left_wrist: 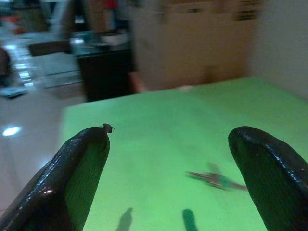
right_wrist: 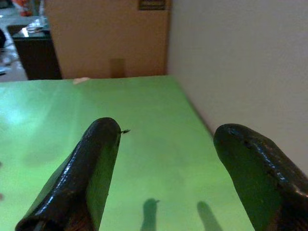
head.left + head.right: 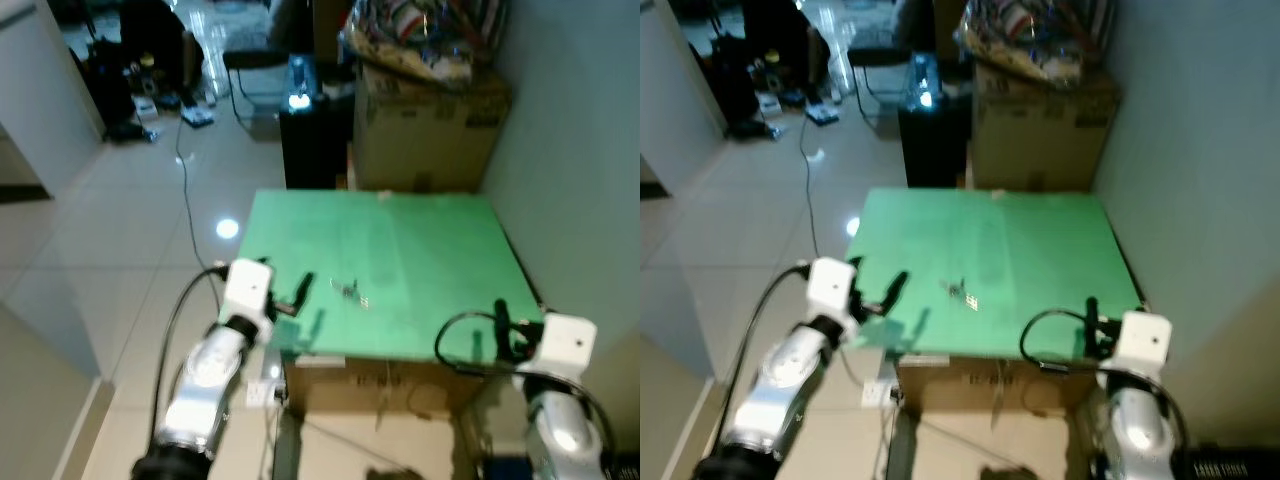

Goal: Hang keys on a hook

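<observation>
Firstly, the green table (image 3: pixel 420 260) takes the middle of the head views, and its right side stands close to a pale wall (image 3: pixel 580 150). Beyond the table, at 12 o'clock, a big cardboard box (image 3: pixel 425 135) stands on the floor with a colourful bundle (image 3: pixel 420 35) on top of it, and just left of the box is a black cabinet (image 3: pixel 312 140). A chair (image 3: pixel 250 70) and a dark cable (image 3: pixel 184 180) on the pale tiled floor (image 3: pixel 110 230) are at about 10 o'clock from the table.

Nearer, the left gripper (image 3: pixel 303 292) hangs over the near left part of the table, and its two black fingers (image 1: pixel 77 178) are spread wide apart with nothing between them. The right gripper (image 3: pixel 500 318) is at the near right corner of the table, at about 4 o'clock from the table's centre; its fingers (image 2: pixel 91 168) are also parted and hold nothing.

The keys (image 3: pixel 351 291) lie flat on the green surface, a small metallic bunch at about 7 o'clock from the table's centre. They are just beside the left gripper, on its right, and not touching it. In the left wrist view the keys (image 1: pixel 216 179) lie ahead, between the two fingertips.
</observation>
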Controlling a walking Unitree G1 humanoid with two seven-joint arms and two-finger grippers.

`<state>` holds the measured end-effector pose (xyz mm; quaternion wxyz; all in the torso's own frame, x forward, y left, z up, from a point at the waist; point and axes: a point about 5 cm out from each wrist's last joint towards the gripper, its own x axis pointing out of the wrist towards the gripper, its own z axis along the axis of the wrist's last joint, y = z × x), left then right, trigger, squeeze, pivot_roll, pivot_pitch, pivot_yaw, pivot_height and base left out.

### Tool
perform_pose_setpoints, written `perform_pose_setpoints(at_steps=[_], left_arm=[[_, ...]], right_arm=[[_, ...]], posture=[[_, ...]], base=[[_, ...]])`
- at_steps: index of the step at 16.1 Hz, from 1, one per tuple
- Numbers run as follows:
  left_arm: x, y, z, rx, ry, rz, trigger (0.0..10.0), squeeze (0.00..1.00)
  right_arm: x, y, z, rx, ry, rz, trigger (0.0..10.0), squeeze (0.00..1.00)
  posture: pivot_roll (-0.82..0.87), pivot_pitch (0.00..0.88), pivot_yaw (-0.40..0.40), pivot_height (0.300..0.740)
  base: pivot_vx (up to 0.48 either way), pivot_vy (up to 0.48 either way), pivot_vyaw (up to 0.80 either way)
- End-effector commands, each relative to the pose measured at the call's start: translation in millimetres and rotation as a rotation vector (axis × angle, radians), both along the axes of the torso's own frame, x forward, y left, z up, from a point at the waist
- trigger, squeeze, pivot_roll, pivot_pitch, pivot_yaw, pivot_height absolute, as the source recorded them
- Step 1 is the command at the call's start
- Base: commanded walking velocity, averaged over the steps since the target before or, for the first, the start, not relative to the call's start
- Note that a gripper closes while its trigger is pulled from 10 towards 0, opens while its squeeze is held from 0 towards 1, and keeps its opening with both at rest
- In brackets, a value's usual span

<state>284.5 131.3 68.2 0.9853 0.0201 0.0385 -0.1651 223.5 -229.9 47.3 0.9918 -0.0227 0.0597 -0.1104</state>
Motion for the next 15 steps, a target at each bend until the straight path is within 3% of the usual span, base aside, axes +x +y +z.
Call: perform_pose_setpoints(at_steps=[1, 3, 6, 8, 15], left_arm=[[2.1, 10.7, -3.4, 0.027, 0.023, 0.047, 10.0, 0.0], [5.6, 9.9, 1.5, 0.036, -0.004, 0.045, 10.0, 0.0], [7.2, 8.1, 4.0, 0.032, -0.012, 0.042, 10.0, 0.0], [9.8, 9.4, 3.9, 0.03, -0.008, 0.053, 10.0, 0.0], [9.9, 9.6, 3.5, 0.032, -0.005, 0.052, 10.0, 0.0]], right_arm=[[2.3, 8.1, -2.8, 0.005, 0.023, 0.011, 10.0, 0.0], [5.4, 12.4, -2.6, 0.058, 0.015, 0.022, 10.0, 0.0], [7.3, 16.5, -2.1, 0.035, 0.027, 0.065, 10.0, 0.0], [6.7, 9.0, -6.3, 0.038, 0.053, 0.002, 10.0, 0.0], [6.3, 7.0, -9.2, 0.024, 0.082, -0.001, 10.0, 0.0]], posture=[[-0.08, 0.0, 0.032, 0.74], [-0.08, 0.0, 0.036, 0.74], [-0.08, 0.0, 0.038, 0.74], [-0.08, 0.0, 0.038, 0.74], [-0.07, 0.0, 0.038, 0.74]], base=[[0.0, 0.0, 0.0], [0.0, 0.0, 0.0], [0.0, 0.0, 0.4], [0.0, 0.0, 0.0], [0.0, 0.0, 0.0]])
